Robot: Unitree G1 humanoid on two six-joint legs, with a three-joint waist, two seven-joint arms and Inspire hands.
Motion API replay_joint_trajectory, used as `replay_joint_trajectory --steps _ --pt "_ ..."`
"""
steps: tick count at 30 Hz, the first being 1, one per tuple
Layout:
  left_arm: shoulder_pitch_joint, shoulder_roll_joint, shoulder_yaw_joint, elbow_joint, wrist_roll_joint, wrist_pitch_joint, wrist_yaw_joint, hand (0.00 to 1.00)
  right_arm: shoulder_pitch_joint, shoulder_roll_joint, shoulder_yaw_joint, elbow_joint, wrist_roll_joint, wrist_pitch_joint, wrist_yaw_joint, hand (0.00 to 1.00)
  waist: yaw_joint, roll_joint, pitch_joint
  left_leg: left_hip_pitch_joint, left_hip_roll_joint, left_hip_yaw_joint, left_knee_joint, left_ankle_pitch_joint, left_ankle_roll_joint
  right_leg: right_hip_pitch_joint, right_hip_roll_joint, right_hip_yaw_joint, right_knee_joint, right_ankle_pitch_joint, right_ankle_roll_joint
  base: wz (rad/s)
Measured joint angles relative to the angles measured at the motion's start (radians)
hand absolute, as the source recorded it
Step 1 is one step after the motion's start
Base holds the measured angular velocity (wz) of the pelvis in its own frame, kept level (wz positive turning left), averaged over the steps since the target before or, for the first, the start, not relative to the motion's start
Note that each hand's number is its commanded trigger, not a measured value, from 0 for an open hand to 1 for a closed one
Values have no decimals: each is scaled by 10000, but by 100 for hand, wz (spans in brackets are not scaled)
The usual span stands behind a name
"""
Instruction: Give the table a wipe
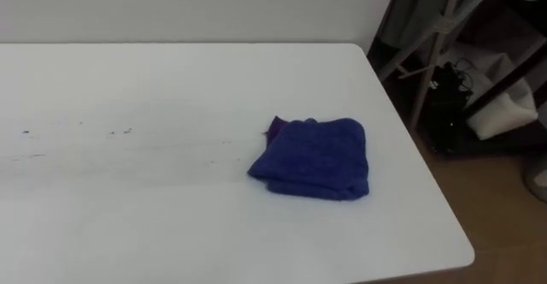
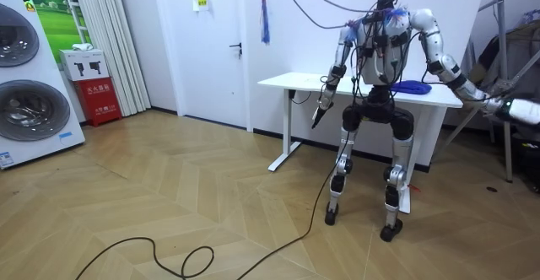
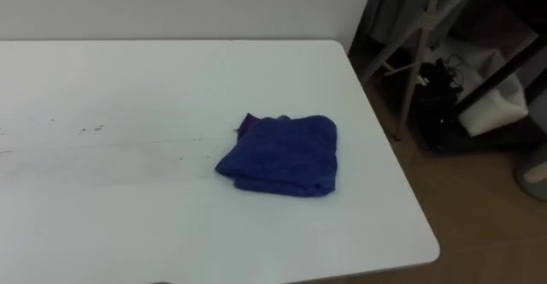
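One blue cloth (image 1: 314,157) lies bunched and loosely folded on the white desk (image 1: 171,233). It sits in the right half, near the right edge and about midway between the far and near edges, and a darker corner pokes out at its far left side. Nothing touches it. Left of the cloth, a few dark specks (image 1: 120,132) and a faint smeared streak run across the desktop toward the left edge. Past the right edge, a metal rack (image 1: 436,36) stands on the wood floor (image 1: 496,224) with dark items at its foot. In the room view the robot stands upright at the desk's near edge with its back to the camera. Its left hand (image 2: 319,114) hangs below the desktop by the near left corner. Its right hand (image 2: 496,105) is held out to the room view's right, beyond the desk's right edge and well apart from the cloth. I cannot tell whether the fingers of either hand are spread or curled. Two washers (image 2: 25,78) stand at the room view's left.
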Motion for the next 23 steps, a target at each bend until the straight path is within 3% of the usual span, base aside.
replay_joint_trajectory --steps 3,6,9,11,12,13,15,16,23 --pt "75 -16 -317 64 -6 141 1 0 198 377 675 595 52 433 691 0 50 109 -36 37 5 1 -14 -2 -3 17 10 -2 1 1 1 0" --pt "9 -31 -766 415 -22 186 133 0 320 698 2087 725 -107 878 1469 0 139 266 -23 110 5 60 -36 -19 -5 38 20 32 8 2 1 -7" --pt "-290 -31 -1242 1143 -20 354 469 0 118 1149 2891 775 -589 1133 2028 0 317 414 23 211 9 7 -55 -34 -10 180 35 -10 -35 3 1 2" --pt "-394 -54 -1597 1639 -3 348 677 0 -224 1321 3383 1098 -756 1142 2257 0 430 580 7 279 11 -11 -54 -54 -17 282 45 -39 -92 5 4 5" --pt "-503 -122 -1680 2083 25 359 842 0 -325 1422 3702 1121 -865 1144 2360 0 582 648 45 343 25 -1 -59 -74 -23 373 76 -24 -183 19 17 -4" --pt "-585 -138 -1915 2280 131 435 982 0 -416 1493 4177 1035 -1036 1157 2423 0 715 766 35 350 48 18 -34 -101 -34 377 96 -5 -176 19 17 -4" --pt "-592 -190 -2181 2292 187 539 1107 0 -540 1538 4677 693 -1161 1142 2607 0 886 877 98 318 46 22 -36 -102 -34 346 96 7 -180 19 18 -2" --pt "-594 -233 -2292 2292 203 569 1204 0 -655 1549 4929 506 -1250 1139 2712 0 986 917 92 283 47 -7 -29 -102 -34 344 95 -11 -193 18 18 5" --pt "-543 -493 -3066 2275 403 882 1461 0 -1501 1646 6398 364 -1320 996 3471 0 1190 908 80 98 36 -334 92 -94 -32 426 88 -268 -306 10 31 13"
